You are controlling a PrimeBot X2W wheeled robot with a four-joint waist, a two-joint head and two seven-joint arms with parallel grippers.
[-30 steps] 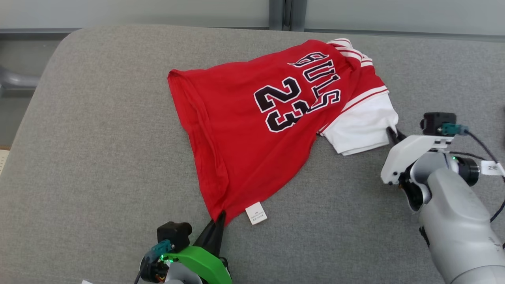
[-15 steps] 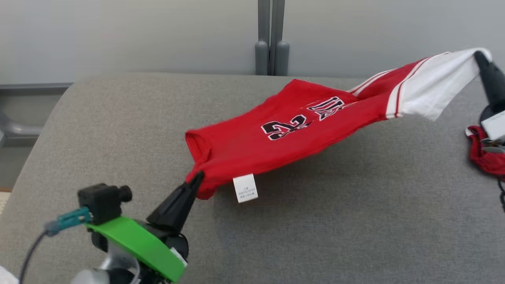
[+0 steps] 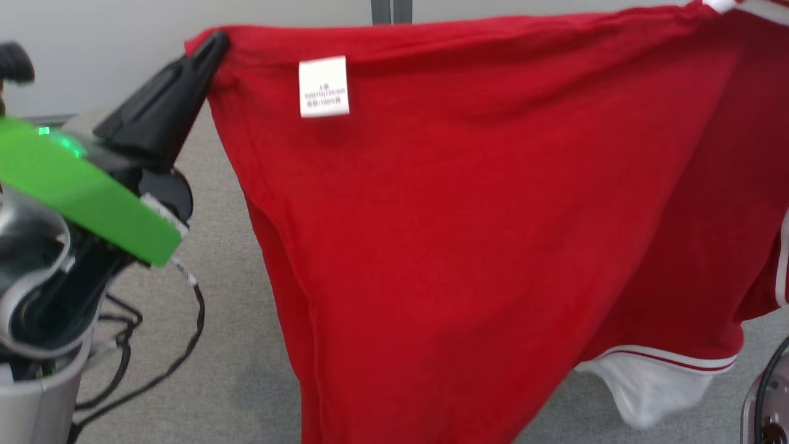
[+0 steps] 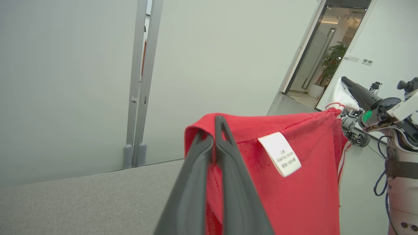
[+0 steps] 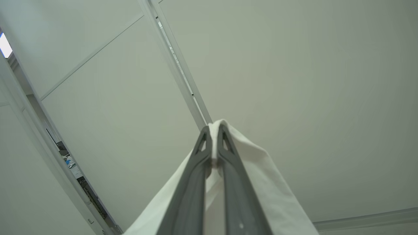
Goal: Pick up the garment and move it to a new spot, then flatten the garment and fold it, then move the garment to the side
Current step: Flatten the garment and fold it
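the garment (image 3: pixel 468 246), a red jersey, hangs like a curtain in the air between the two grippers, above the grey padded surface (image 3: pixel 234 345); whether its lowest fold touches the pad cannot be told, since it runs off the bottom of the head view. its upper edge is drawn nearly straight, with a white care label (image 3: pixel 323 86) turned out just beside the left corner. the cloth below falls in long soft folds, and a white sleeve (image 3: pixel 647 385) with a red and white band droops at the lower right. the left gripper (image 3: pixel 212 46) has its fingers pressed together on the red corner of the hem; the right gripper (image 5: pixel 214 129) likewise pinches a peak of white fabric at the far end of that edge. the step in hand is judged to be the carry to a new spot. to do it well, both pinches should be firm and the grippers level and well apart, so that the cloth does not bunch; the arms should travel together, as unequal motion could tug a corner free. lowering so that the hanging end meets the pad first, then drawing the held edge away from it, would lay the jersey nearly flat.
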